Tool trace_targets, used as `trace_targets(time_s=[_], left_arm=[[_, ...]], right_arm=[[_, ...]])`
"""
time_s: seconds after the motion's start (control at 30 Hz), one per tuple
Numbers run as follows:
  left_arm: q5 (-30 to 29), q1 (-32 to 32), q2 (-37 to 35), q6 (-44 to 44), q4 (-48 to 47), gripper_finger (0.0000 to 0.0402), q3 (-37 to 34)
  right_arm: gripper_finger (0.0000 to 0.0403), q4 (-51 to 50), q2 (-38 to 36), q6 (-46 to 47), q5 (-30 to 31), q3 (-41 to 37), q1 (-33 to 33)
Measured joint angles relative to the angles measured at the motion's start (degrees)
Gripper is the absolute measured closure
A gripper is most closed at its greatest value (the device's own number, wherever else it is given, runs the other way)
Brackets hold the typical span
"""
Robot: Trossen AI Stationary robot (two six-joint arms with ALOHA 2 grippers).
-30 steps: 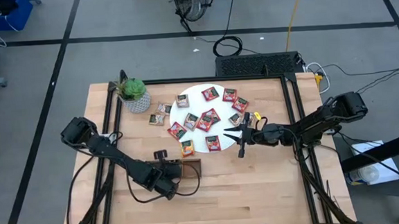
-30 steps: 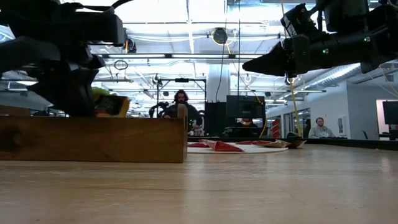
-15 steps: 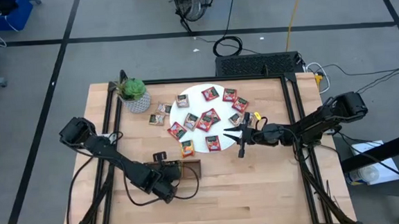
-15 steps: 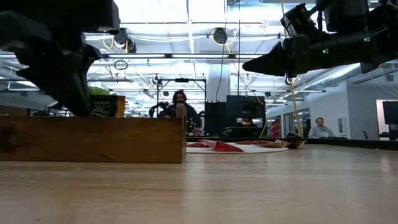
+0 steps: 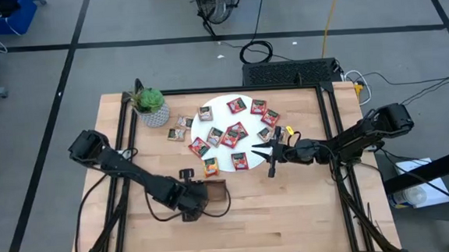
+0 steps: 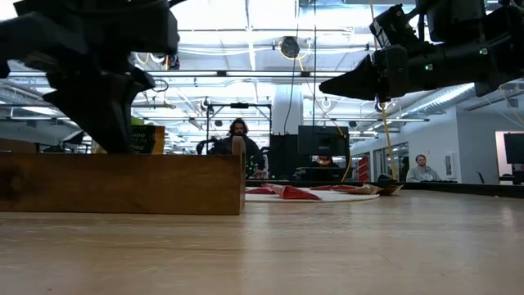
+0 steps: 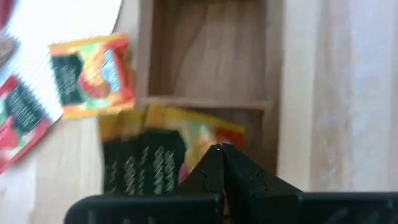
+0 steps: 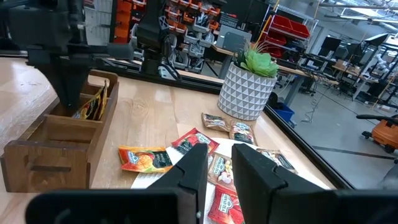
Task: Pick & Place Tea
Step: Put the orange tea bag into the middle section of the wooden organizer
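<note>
Where left gripper (image 7: 221, 149) hangs, tray (image 7: 273, 93) sachets (image 7: 163, 155) blur.

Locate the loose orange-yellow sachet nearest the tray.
In the high view the orange-yellow sachet lies at the white disc's lower-left edge, just above the wooden tray, near the left gripper.

Most sachets (image 5: 235, 132) lie on the disc (image 5: 225, 159), the tray (image 5: 213, 191) beside it.

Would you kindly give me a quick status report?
Left gripper shut, over tray. Right gripper empty beside disc. Orange sachets in tray. Nothing blocking.
</note>
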Motion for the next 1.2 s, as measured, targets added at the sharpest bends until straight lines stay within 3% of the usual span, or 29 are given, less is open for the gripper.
trace_targets(time_s=[0.4, 0.57, 1.2], left_arm=[[12.36, 3.72, 3.70, 2.54, 2.52, 0.0400, -0.51], [14.32, 4.65, 4.95, 3.87, 4.05, 0.0400, -0.44], [-0.86, 0.58, 4.90, -1.13, -1.67, 0.0400, -0.53]], right_arm=[[0.0342, -0.75, 0.00, -0.09, 0.00, 0.00, 0.00], [0.0342, -0.83, 0.00, -0.20, 0.00, 0.00, 0.00], [0.0342, -0.83, 0.00, -0.04, -0.02, 0.00, 0.00]])
